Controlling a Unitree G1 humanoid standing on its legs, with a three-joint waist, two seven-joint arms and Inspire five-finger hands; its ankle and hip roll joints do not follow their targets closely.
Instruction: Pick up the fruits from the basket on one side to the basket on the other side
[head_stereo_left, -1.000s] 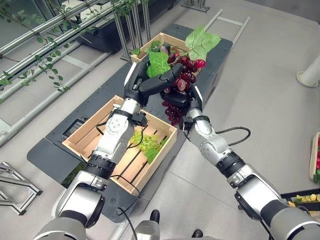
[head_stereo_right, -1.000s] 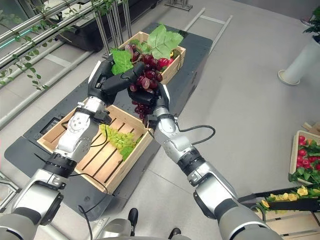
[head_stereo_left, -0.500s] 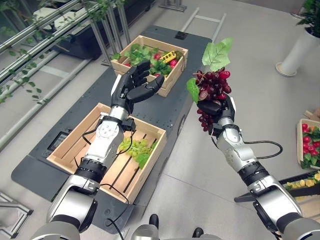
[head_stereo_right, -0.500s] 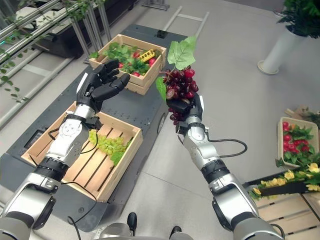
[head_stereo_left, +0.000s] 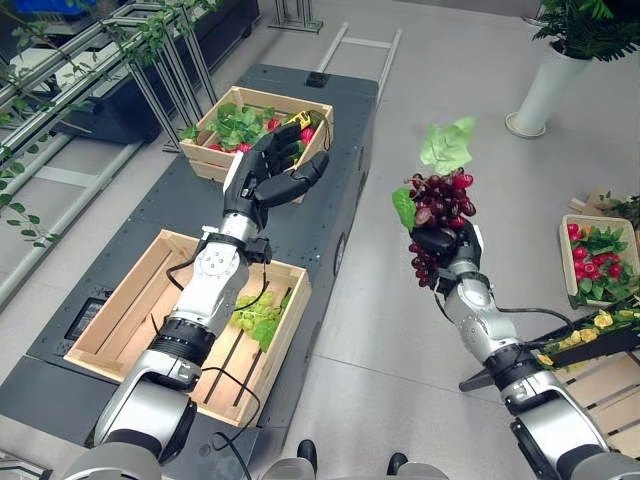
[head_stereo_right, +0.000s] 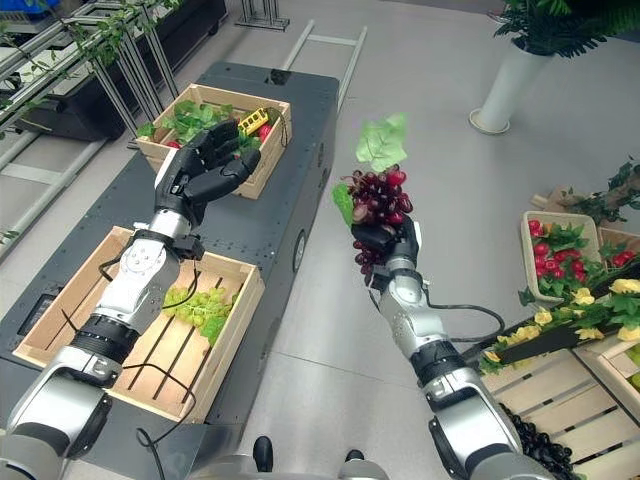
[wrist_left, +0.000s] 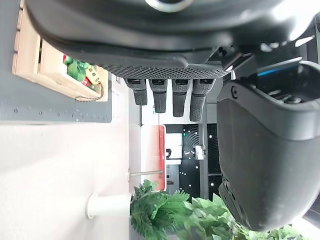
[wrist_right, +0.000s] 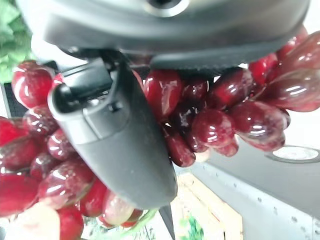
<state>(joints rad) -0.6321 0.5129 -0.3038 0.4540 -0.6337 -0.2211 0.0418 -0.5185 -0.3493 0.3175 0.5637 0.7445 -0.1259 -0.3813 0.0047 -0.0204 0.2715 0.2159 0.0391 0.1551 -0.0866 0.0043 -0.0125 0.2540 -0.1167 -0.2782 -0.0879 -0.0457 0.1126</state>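
Red grapes (head_stereo_left: 437, 205): one bunch, held up over the floor, right of the dark surface (head_stereo_left: 300, 215).
Right robot hand (head_stereo_left: 447, 245): clamped round that bunch.
Left robot hand (head_stereo_left: 268, 180): fingers relaxed, empty, raised by the far crate (head_stereo_left: 215, 160).
Crates on the dark surface: two; near crate (head_stereo_left: 120, 325) holds one green bunch (head_stereo_left: 257, 315).

Grey tiled floor (head_stereo_left: 450, 90) lies all around me. A white planter (head_stereo_left: 545, 95) stands far right. Metal rails (head_stereo_left: 60, 65) with vines run along my left.
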